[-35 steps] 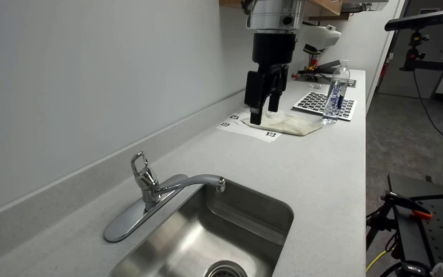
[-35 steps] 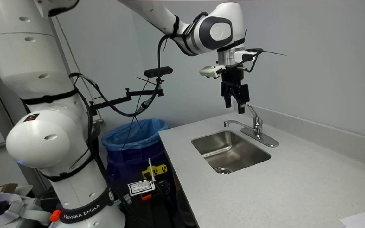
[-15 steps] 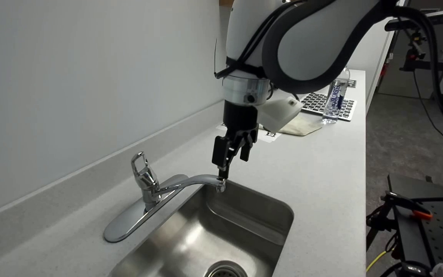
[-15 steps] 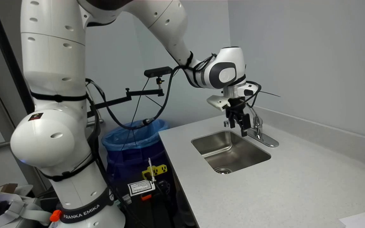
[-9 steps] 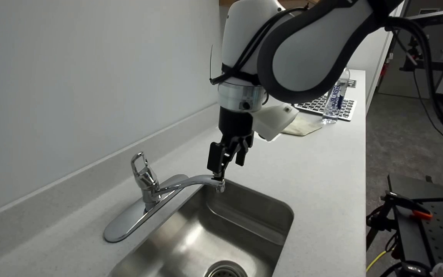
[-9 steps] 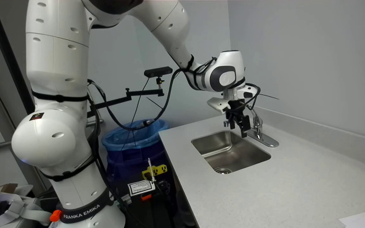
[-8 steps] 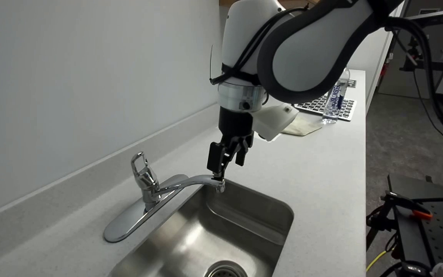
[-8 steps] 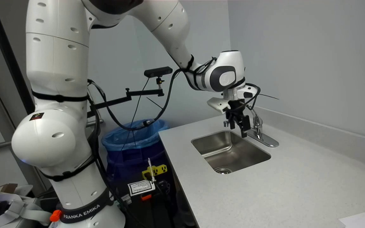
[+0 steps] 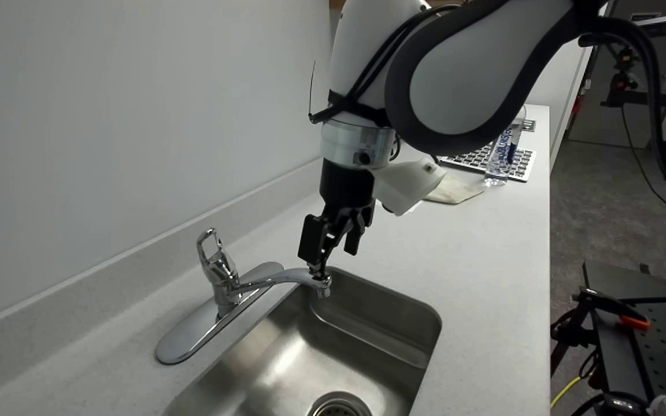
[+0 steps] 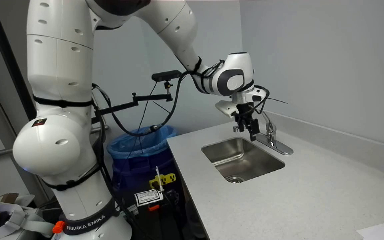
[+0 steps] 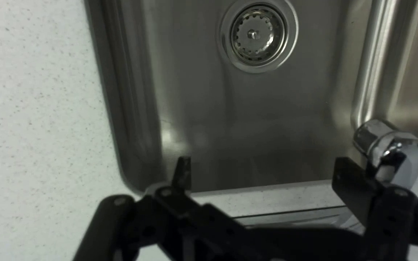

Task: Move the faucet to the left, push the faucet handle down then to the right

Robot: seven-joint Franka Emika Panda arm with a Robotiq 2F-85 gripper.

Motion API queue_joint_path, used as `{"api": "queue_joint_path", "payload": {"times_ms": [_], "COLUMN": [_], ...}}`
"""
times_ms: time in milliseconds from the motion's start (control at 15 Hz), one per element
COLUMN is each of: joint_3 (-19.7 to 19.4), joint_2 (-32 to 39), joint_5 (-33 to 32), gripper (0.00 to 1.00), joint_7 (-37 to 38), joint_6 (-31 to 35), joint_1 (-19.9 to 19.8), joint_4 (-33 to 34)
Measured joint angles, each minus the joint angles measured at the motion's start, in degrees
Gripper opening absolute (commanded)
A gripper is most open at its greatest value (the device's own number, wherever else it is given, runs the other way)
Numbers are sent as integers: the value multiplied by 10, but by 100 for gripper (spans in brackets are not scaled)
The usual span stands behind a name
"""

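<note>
Gripper [image 11: 262, 165] spread wide, holding nothing, one finger [image 11: 352, 188] hard by the spout [image 9: 284, 276] of the faucet [image 9: 235, 289]; contact uncertain.
In an exterior view the faucet stands left of the sink [image 9: 379, 323], its spout over the far left corner, the faucet handle [image 9: 213, 263] well apart from the fingers. Likely step: the leftward swing. Best pushed sideways near the spout's tip, slowly along its arc, without bearing down, so the finger doesn't ride over.

In an exterior view the gripper [image 10: 247, 134] hides most of the spout [image 10: 235, 129] of the faucet [image 10: 271, 132]; whether they touch is unclear. The wrist view cuts off the gripper below; in an exterior view the arm [image 9: 466, 78] covers part of a bottle [image 9: 504, 151].
</note>
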Motion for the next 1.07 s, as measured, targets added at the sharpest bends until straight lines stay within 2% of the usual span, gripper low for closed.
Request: {"api": "queue_joint_path", "payload": {"times_ms": [333, 400, 467, 533, 600, 867, 1067], "joint_3": [18, 20, 22, 24, 26, 35, 48], "joint_2": [8, 10, 12, 14, 15, 16, 16], "joint_5": [21, 22, 25, 29, 32, 48, 53], "gripper": [100, 95, 85, 94, 98, 100, 100], "joint_7": [0, 0, 0, 0, 0, -3, -5], "joint_6": [33, 38, 45, 50, 54, 66, 100], "joint_1": [18, 22, 26, 29, 32, 33, 34], "joint_4": [-2, -2, -2, -2, -1, -2, -7]}}
